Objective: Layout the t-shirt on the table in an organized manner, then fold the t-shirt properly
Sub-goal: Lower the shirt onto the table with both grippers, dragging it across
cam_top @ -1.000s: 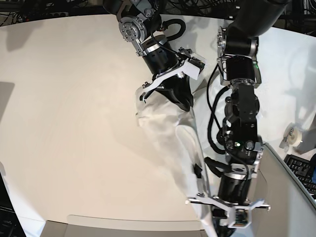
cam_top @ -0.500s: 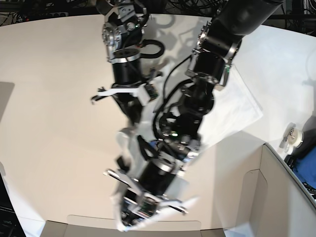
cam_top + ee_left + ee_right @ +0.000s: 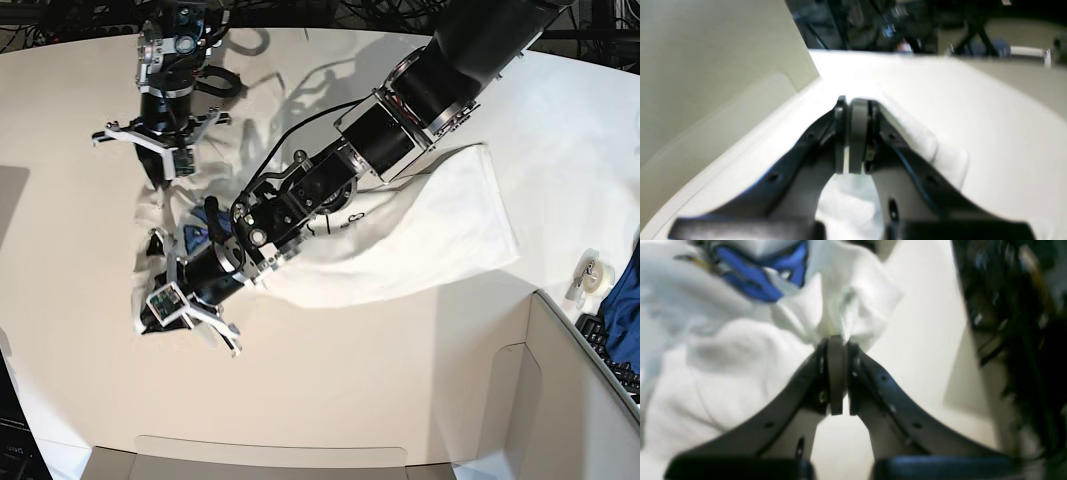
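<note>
Across the white table, your two arms stretch the t-shirt from its left end. You see most of the white cloth lying flat toward the right side of the base view, one broad panel reaching out to a squared corner, while the other end is bunched and rumpled under the arms.

Your left gripper, low in the base view and reaching in from the upper right, has its jaws pressed together on a fold of the white fabric; from its wrist camera, cloth bulges out beside the right-hand finger and shows again below the pads. It sits well above the tabletop, near the pale grey panel that rises at the left of that view.

Your right gripper, at the upper left of the base view, is likewise pinched shut on the shirt. From its wrist camera you see a gathered tuft of white cloth rising out of the closed jaws, with a patch of blue print just beyond it on the crumpled fabric. The picture is blurred, so the print's shape cannot be read.

At the far right of the base view, well apart from the shirt, a roll of tape lies near the table's edge, beside a grey partition.
</note>
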You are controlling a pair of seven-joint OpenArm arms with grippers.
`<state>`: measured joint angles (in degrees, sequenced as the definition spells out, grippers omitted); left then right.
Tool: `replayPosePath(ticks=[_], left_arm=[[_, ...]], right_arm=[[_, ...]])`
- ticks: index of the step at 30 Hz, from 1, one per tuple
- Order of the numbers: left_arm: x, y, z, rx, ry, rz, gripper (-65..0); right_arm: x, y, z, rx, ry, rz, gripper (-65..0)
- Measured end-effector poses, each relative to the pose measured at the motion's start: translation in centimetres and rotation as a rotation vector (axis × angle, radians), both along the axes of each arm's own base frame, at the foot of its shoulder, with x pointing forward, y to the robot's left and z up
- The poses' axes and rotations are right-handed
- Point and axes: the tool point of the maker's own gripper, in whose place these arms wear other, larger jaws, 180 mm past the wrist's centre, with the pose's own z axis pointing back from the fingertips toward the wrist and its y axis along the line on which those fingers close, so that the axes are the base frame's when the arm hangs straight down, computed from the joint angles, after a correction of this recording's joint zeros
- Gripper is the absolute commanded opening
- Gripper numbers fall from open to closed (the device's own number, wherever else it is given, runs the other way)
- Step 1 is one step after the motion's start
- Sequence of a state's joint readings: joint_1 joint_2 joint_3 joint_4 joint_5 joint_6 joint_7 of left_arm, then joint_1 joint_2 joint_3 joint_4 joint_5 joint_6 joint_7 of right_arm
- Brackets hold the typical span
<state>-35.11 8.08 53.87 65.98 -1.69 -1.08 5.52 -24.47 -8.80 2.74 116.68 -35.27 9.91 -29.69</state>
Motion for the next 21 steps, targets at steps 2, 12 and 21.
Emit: replayPosePath(ticks=[2,12,21], left_arm=[[-0.7,-0.7,-1.2,0.037,0.002,-0.028,-65.0],[-7.5,-4.9,-5.7,0.162,-0.008,-0.226,-34.6],[-5.5,-1.4,0.0,-0.065,-0.003,-0.099,-31.9]], right_arm=[[-1.0,-1.1,-1.1,0.047,0.052,-0.048,-65.0],[-2.3,-2.8,-3.5,0.204,0.188,-0.061,-54.3],[-1.8,-7.6,-1.9,0.145,0.138,-0.157,-29.4]])
